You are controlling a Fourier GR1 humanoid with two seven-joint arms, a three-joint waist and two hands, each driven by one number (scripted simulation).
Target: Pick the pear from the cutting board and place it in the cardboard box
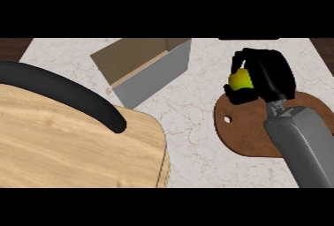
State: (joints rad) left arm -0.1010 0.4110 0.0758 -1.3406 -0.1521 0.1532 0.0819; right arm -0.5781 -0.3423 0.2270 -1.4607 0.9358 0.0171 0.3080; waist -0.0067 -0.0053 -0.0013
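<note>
The small yellow-green pear (240,79) sits inside the curled black fingers of the right hand (264,75), just above the far edge of the round brown wooden cutting board (244,132); its long axis cannot be told, mostly hidden. The open cardboard box (140,66) lies tilted near the marble counter's (195,123) far-left part. A large light wooden object with a black curved handle (72,132) fills the near-left corner.

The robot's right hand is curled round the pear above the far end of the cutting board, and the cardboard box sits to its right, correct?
Not quite. The head view shows the right robot hand curled round the pear above the cutting board's far end, but the cardboard box sits to its left, not its right.
</note>
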